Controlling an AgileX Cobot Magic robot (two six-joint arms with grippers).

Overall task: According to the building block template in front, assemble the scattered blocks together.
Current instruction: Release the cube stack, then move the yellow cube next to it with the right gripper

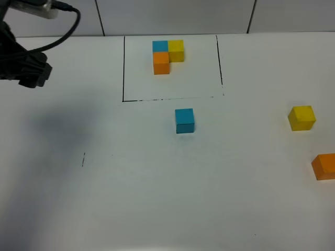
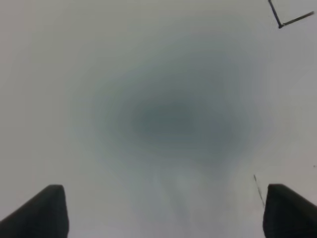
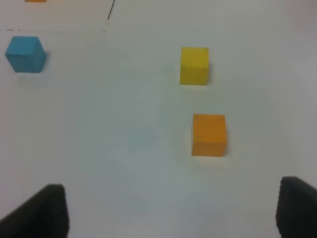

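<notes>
Matte blue cube point(image 1: 184, 120); yellow cube point(image 1: 302, 117); orange cube point(image 1: 325, 166)

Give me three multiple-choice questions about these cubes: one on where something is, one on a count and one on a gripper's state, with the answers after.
1. Where is the loose blue cube?
A. Outside the black frame, just past its nearer line
B. Inside the frame
C. Held in a gripper

2. How many cubes lie outside the frame?
A. One
B. Two
C. Three

3. What state is the right gripper in?
A. Shut on a cube
B. Open, holding nothing
C. Shut on nothing

Answers:
1 A: in the high view it stands alone just below the frame's lower line.
2 C: besides the blue one, the yellow cube and the orange cube lie off to the right.
3 B: the right wrist view shows its fingertips wide apart with nothing between them.
</notes>
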